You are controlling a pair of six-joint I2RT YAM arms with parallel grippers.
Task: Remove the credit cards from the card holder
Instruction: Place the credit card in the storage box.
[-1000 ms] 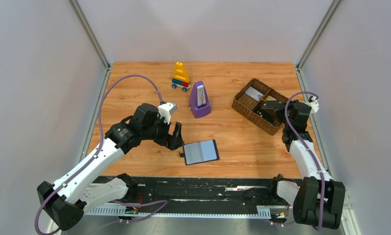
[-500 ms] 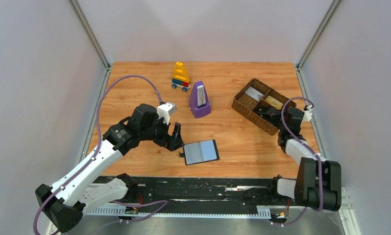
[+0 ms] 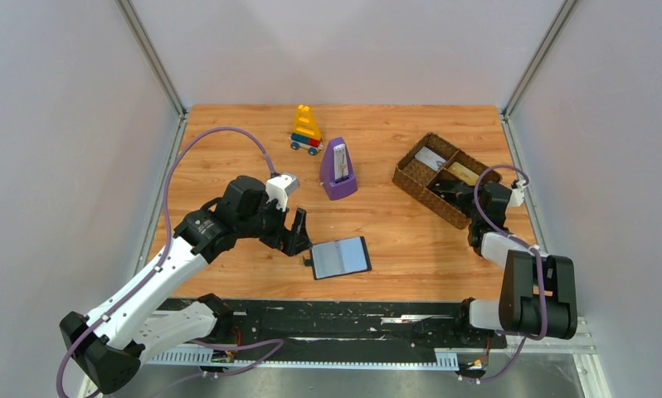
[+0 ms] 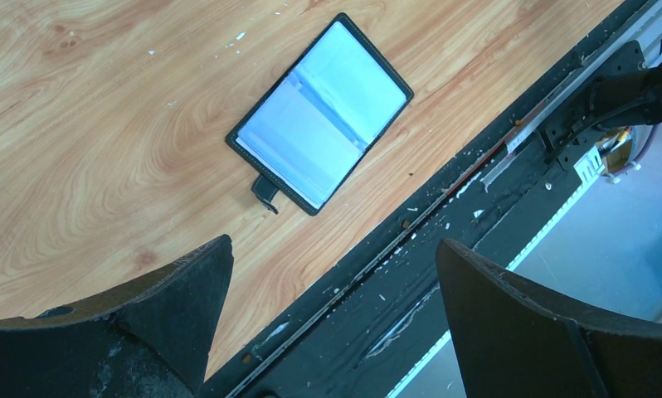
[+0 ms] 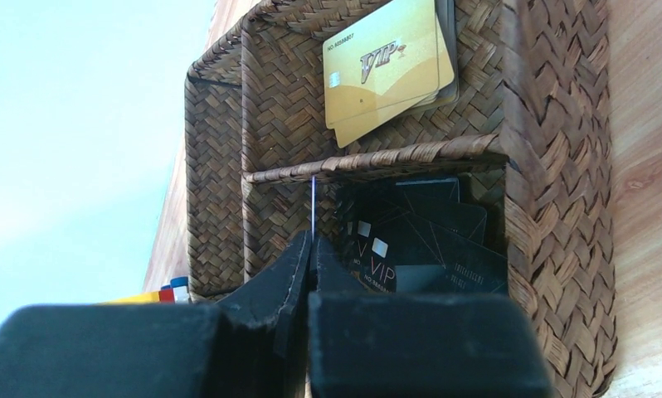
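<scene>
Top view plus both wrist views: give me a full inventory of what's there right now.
card holder: one, black with grey-blue panels, lying open on the table, near middle.
gold cards: small stack, number unclear, in one tray compartment.
black cards: several, in the adjoining compartment.
grey card: one, in the tray's far compartment.
woven tray: one, brown, divided, far right of the table.
metronome: one, purple, far middle.
toy block car: one, yellow, red and blue, behind the metronome.
table: one, wood.
left gripper: jaws open, empty, by the card holder's left edge.
right gripper: jaws shut, at the tray's near side.
</scene>
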